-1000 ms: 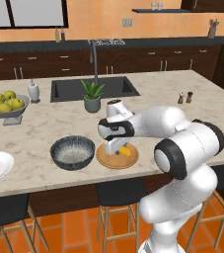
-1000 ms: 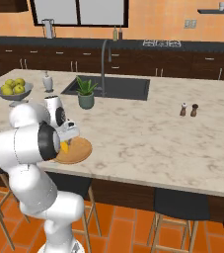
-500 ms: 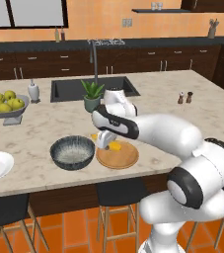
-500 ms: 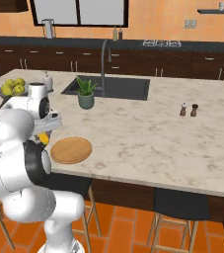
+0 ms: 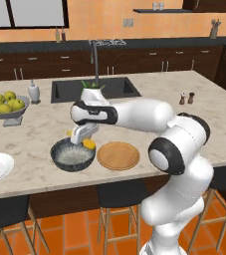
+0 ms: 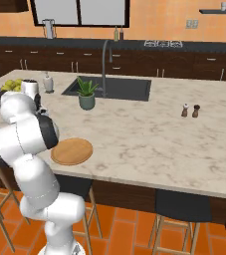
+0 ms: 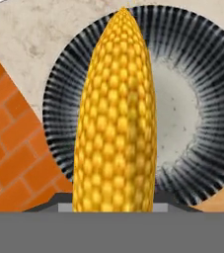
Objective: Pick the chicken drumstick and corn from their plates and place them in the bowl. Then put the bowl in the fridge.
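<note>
The gripper [image 5: 83, 138], clamping the corn [image 7: 116, 118], is now hanging over the bowl [image 5: 72, 154] after leaving the wooden plate [image 5: 118, 155] bare, so release is coming next.

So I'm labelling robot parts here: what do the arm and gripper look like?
The arm is glossy white, built of thick rounded segments with dark grey-black bands at the joints. The gripper is a light grey boxy hand. No cables are visible.

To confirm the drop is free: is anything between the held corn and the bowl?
No. In the hand view the corn, gripped by the claw, hangs directly over the bowl; nothing lies between.
</note>
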### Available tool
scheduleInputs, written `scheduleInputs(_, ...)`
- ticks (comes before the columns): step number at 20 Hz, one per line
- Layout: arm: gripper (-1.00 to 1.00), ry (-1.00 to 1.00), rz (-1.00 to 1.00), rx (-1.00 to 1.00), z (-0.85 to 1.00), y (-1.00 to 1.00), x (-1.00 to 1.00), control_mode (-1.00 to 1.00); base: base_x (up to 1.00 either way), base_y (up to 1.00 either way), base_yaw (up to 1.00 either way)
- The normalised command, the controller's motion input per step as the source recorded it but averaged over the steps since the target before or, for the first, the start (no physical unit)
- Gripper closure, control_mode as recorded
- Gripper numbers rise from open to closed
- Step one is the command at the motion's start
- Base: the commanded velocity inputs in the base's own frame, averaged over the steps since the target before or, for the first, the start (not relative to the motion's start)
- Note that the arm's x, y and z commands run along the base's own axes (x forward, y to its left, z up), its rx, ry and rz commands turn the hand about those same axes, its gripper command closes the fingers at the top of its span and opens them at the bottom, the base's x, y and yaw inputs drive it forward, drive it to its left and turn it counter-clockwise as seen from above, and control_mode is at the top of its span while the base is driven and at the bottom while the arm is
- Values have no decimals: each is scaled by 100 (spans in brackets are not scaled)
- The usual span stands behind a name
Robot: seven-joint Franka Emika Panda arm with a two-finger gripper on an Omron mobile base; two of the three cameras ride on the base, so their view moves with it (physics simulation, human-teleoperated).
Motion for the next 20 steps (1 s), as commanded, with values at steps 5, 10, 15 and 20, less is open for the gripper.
scheduleInputs(5,100,9,0,-4,-29,67,54,-100,0,0,0)
scheduleInputs(10,100,4,0,-9,-52,27,21,-100,0,0,0)
scheduleInputs(15,100,0,0,-10,-34,0,0,-100,0,0,0)
scheduleInputs(20,100,1,0,-4,-27,0,2,-100,0,0,0)
